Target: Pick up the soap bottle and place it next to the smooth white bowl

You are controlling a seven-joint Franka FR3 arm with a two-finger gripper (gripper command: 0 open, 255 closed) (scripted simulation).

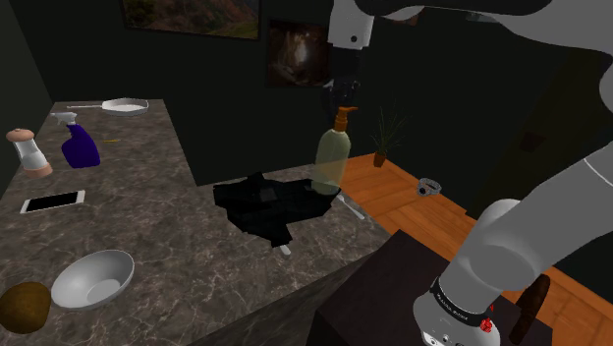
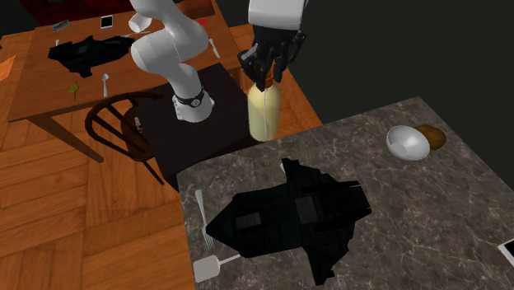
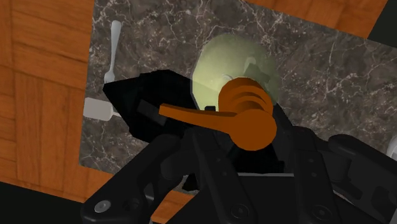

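Observation:
A pale yellow-green soap bottle (image 1: 332, 159) with an orange pump top (image 1: 345, 117) hangs upright under my gripper (image 1: 345, 96), which is shut on the pump. It hovers over the marble counter's (image 1: 167, 226) near corner, beside a black shape (image 1: 267, 206). From the second exterior view the bottle (image 2: 264, 111) hangs below the gripper (image 2: 268, 72), by the counter's edge. In the wrist view the black fingers clasp the orange pump (image 3: 249, 118), with the bottle's body (image 3: 232, 60) beyond. The smooth white bowl (image 1: 92, 278) sits at the near left of the counter in the shoulder view; the second exterior view also has this bowl (image 2: 408, 142).
A brown round thing (image 1: 25, 307) lies beside the bowl. A phone (image 1: 52, 201), purple spray bottle (image 1: 81, 145), grinder (image 1: 29, 152) and pan (image 1: 120, 105) stand farther along the counter. A fork (image 2: 204, 218) and spatula (image 2: 210, 265) lie by the black shape (image 2: 296, 214). Chair (image 2: 115, 123) and wooden table (image 2: 41, 95) are behind the stand.

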